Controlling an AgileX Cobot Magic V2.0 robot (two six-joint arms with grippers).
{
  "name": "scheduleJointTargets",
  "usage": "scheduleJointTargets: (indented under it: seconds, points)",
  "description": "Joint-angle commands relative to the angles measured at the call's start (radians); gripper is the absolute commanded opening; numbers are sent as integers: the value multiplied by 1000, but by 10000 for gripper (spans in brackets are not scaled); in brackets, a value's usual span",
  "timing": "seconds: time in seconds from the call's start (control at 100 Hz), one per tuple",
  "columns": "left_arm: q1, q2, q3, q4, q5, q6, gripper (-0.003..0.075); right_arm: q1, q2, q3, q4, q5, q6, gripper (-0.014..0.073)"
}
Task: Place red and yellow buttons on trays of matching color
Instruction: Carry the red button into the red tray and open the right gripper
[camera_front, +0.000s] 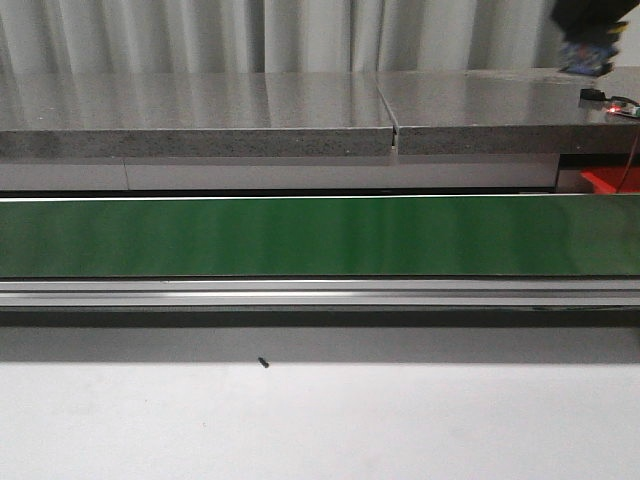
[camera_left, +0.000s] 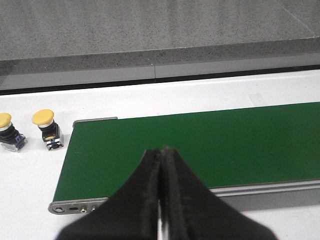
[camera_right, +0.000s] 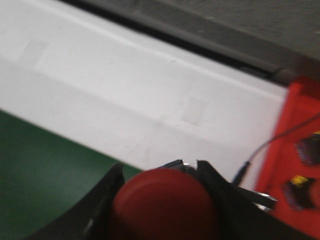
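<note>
The white bench (camera_front: 320, 420) fills the near part of the front view, and a grey speckled stone ledge (camera_front: 200, 115) runs across behind it under a pale curtain. Between them lies the long green conveyor belt (camera_front: 300, 235), edged by a metal rail on its near side; the left wrist view shows the belt's end (camera_left: 200, 145) with its rounded metal frame corner. At the far right of the front view a corner of the red tray (camera_front: 610, 180) peeks out below the ledge, with a thin cable running down toward it. In the right wrist view the same red tray (camera_right: 295, 150) sits just beyond the white strip beside the belt, and it already holds two dark, blurred objects, one with a yellow patch; what they are cannot be made out. The right hand (camera_right: 162, 200) is clamped around a red button (camera_right: 162, 205), whose round cap fills the gap between the dark fingers, above the edge of the belt and near the tray. In the front view that arm shows only as a dark blurred shape at the top right corner. The left hand (camera_left: 161, 200) has its two black fingers pressed together with nothing between them, hovering over the near edge of the belt. Off the belt's end, two yellow buttons stand upright on the white bench, apart from one another: one (camera_left: 46, 129) just beside the belt frame, the other (camera_left: 7, 132) farther out at the picture's edge.
</note>
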Motion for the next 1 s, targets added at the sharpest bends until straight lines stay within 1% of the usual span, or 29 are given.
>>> scheduleJointTargets:
  seconds: [0.0,0.05,0.17,0.33,0.59,0.75,0.87,0.99]
  points:
    - [-8,6,-26,-12,-77,-7,-20,-95,-39,-68,18,-40,1,141]
    - [-8,6,-26,-12,-77,-7,-20,-156,-27,-94,19,-47,1,141]
    - [-8,6,-26,-12,-77,-7,-20,-264,35,-156,23,-41,1,141]
    - [-8,6,-26,-12,-77,-7,-20,-348,164,-253,24,-35,1,141]
    - [-8,6,-26,-12,-77,-7,-20,-405,386,-453,24,-14,1,141]
    - [-8,6,-26,-12,-77,-7,-20,-417,495,-569,32,25,1,141]
    - [-8,6,-26,-12,-77,-7,-20,-417,546,-608,71,18,1,141]
    - [-8,6,-26,-12,-77,-7,-20,-415,583,-610,74,-5,0,141]
